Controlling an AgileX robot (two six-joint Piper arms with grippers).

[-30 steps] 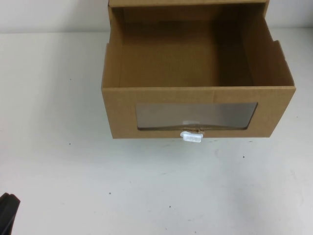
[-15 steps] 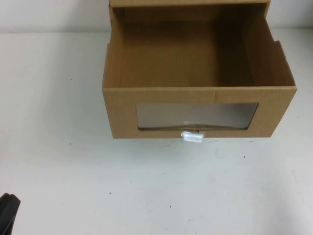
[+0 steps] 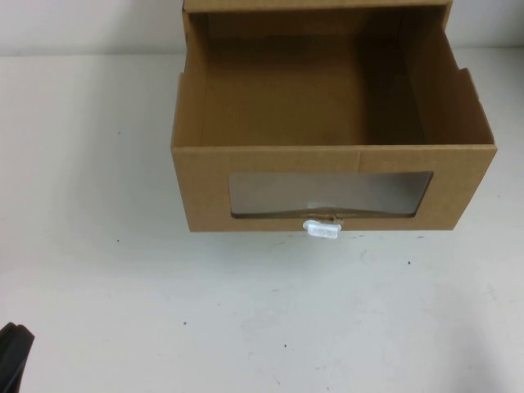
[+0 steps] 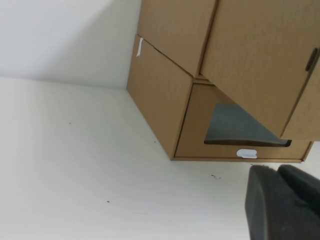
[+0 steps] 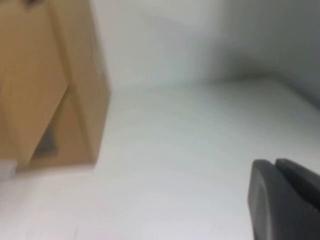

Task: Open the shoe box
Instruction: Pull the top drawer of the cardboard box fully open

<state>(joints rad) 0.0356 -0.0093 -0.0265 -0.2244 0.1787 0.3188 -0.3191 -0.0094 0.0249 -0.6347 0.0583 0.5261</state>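
Light, stiff cardboard shoe box (image 3: 327,188), probably best pulled by white tab (image 3: 321,230) on near face; left gripper (image 4: 278,172) near-left, right gripper (image 5: 275,164) near-right, both closed on nothing.

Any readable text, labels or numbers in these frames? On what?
None readable.
shoe box: plain cardboard, no print.
white tab below its window: anything on it is too small to read.
left gripper, shut, at the table near-left corner; right gripper, shut, over the table apart from the box: both unmarked.
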